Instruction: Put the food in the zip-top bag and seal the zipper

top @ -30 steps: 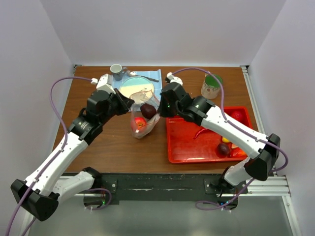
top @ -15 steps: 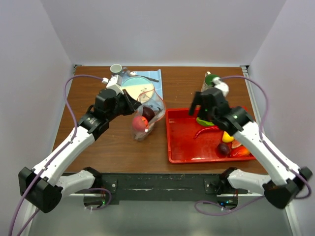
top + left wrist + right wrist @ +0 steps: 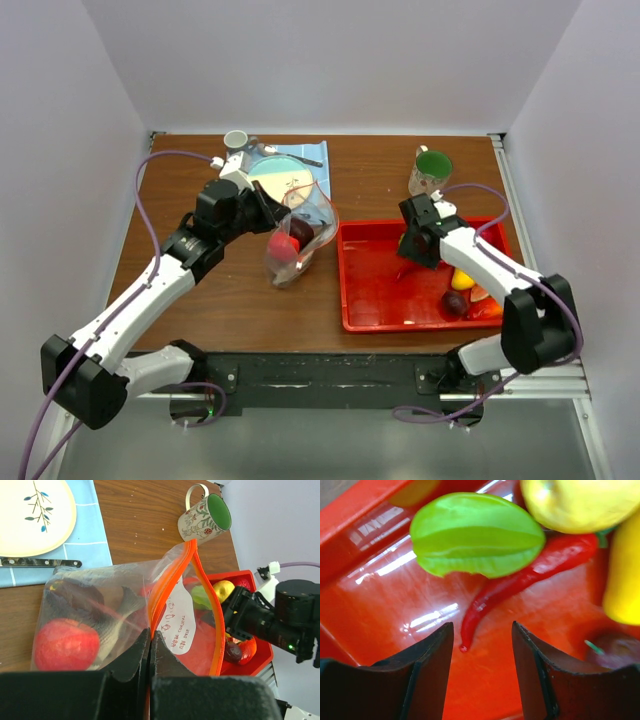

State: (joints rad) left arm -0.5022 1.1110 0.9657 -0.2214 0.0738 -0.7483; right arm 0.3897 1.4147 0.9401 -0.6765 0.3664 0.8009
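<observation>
The clear zip-top bag (image 3: pixel 297 243) stands left of the red tray, mouth open. In it are a red fruit (image 3: pixel 65 644) and a dark purple piece (image 3: pixel 80 592). My left gripper (image 3: pixel 150 636) is shut on the bag's mouth edge at the orange-red zipper (image 3: pixel 172 575) and holds it up. My right gripper (image 3: pixel 482 645) is open, low in the tray (image 3: pixel 375 300), its jaws either side of the tip of a red chili (image 3: pixel 520 582). A green star fruit (image 3: pixel 475 534) lies just beyond, with yellow pieces (image 3: pixel 580 500) and a dark purple piece (image 3: pixel 615 650) nearby.
A patterned mug with a green inside (image 3: pixel 430 172) stands behind the tray. A plate (image 3: pixel 280 178) with a knife lies on a blue cloth behind the bag, next to a mug (image 3: pixel 237 141). More food (image 3: pixel 461 279) lies at the tray's right end.
My right arm has left the bag's mouth, swung right over the tray and come down to the chili. My left gripper still holds the bag edge, and the bag holds the dark purple piece.
</observation>
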